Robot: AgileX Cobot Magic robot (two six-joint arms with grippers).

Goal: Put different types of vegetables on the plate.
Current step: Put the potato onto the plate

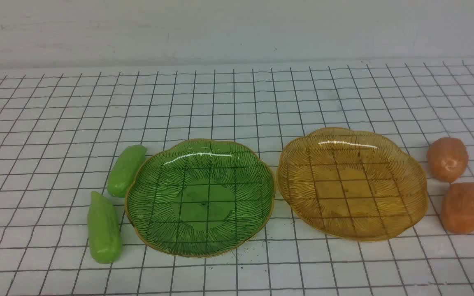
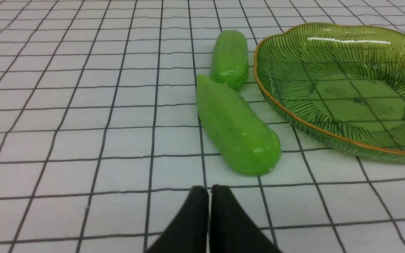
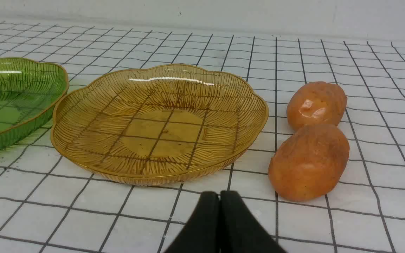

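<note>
Two light-green cucumber pieces lie left of the green plate (image 1: 138, 213): the near one (image 1: 103, 228) and the far one (image 1: 126, 169). Two orange-brown potatoes lie right of the amber plate (image 1: 418, 193): the near one (image 1: 464, 207) and the far one (image 1: 447, 158). Both plates hold nothing. Neither gripper shows in the front view. My left gripper (image 2: 210, 189) is shut and empty, just short of the near cucumber (image 2: 236, 128), with the far cucumber (image 2: 229, 58) beyond. My right gripper (image 3: 219, 195) is shut and empty, in front of the amber plate (image 3: 83, 105) and beside the near potato (image 3: 309, 161); the far potato (image 3: 316, 104) lies behind it.
Everything rests on a white cloth with a black grid (image 1: 237, 94). A pale wall (image 1: 237, 28) runs along the back. The green plate (image 2: 283, 109) sits close beside the cucumbers, and its rim (image 3: 62, 77) nearly touches the amber plate.
</note>
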